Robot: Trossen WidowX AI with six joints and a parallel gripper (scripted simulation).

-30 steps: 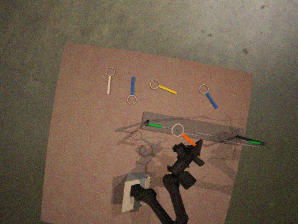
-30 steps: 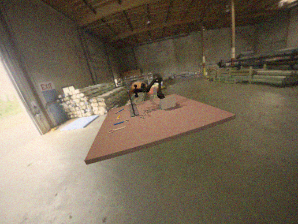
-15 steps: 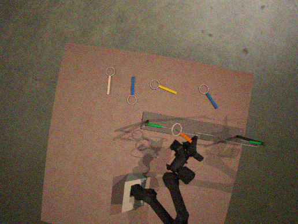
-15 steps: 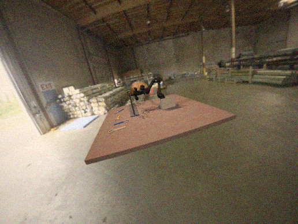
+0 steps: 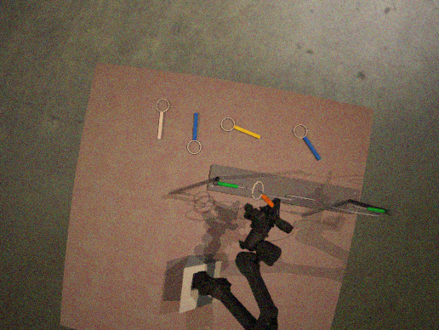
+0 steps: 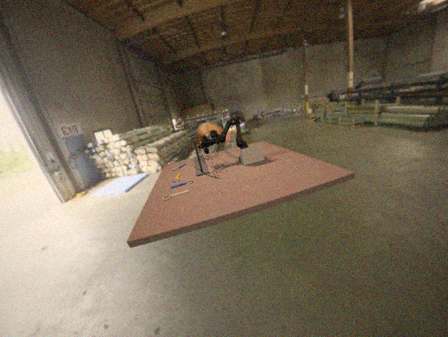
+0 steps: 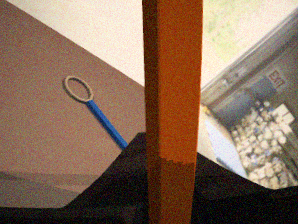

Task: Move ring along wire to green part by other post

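Note:
The orange handle (image 5: 267, 201) (image 7: 172, 100) is held between the fingers of my gripper (image 5: 273, 207) (image 7: 150, 141), which is shut on it. The handle's pale ring (image 5: 253, 190) is up at the wire, seen as a narrow tilted oval in the top view; it is out of the wrist view. It is over the grey stretch, to the right of the left green part (image 5: 227, 184) and far from the right green part (image 5: 376, 210). The thin grey wire (image 5: 302, 198) is faint. Whether it passes through the ring or touches it cannot be told.
Loose rings lie behind the wire: one with a white handle (image 5: 160, 125), a blue one (image 5: 196, 127), a yellow one (image 5: 247, 132) and another blue one (image 5: 311, 149) (image 7: 107, 125). A pale block (image 5: 187, 293) (image 6: 253, 155) stands left of the arm. Dark posts carry the wire's ends.

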